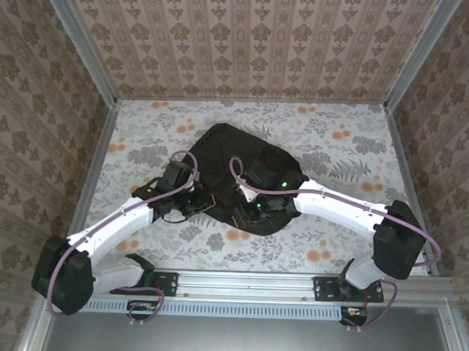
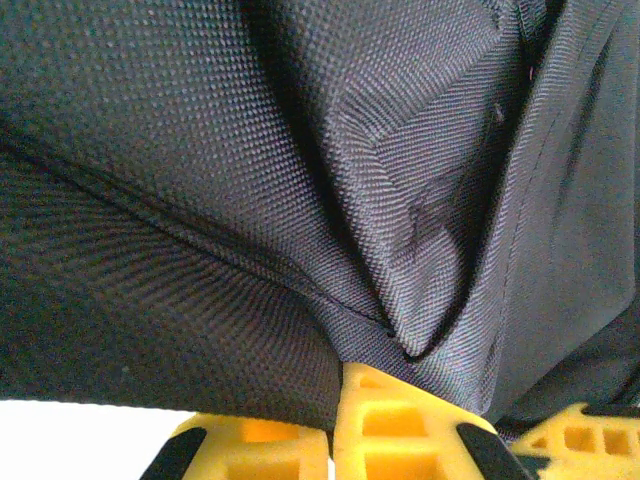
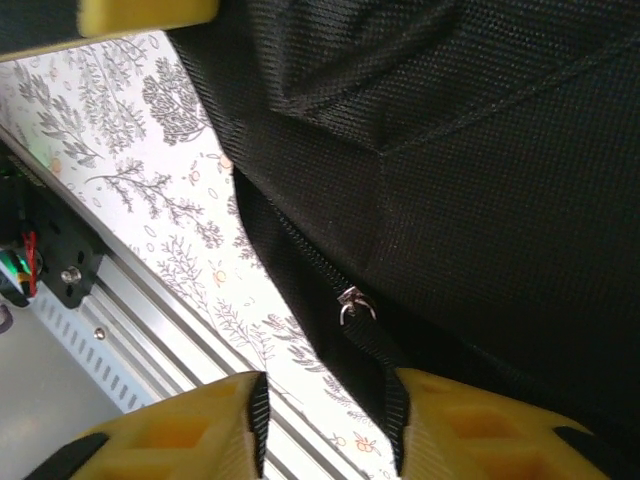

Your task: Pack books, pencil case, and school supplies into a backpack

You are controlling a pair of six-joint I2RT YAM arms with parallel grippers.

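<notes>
Here the backpack (image 1: 246,164) lies flat mid-surface, its near edge between both arms. The right fingers (image 3: 480,430) stand spread just short of the backpack's metal ring (image 3: 352,305). The left fingers (image 2: 390,425) sit under a fold of the backpack, and I cannot tell whether they pinch it. Likely risk: slack cloth slips free, or a pull drags the backpack toward the rail (image 3: 150,340). Floral surface (image 1: 183,116) surrounds the backpack, papered walls (image 1: 247,37) beyond.

The black backpack (image 3: 480,180) lies on the floral table (image 3: 150,180); its zipper (image 3: 375,350), bearing a small metal ring (image 3: 354,305), runs between the right gripper's (image 3: 326,388) parted yellow jaws.
</notes>
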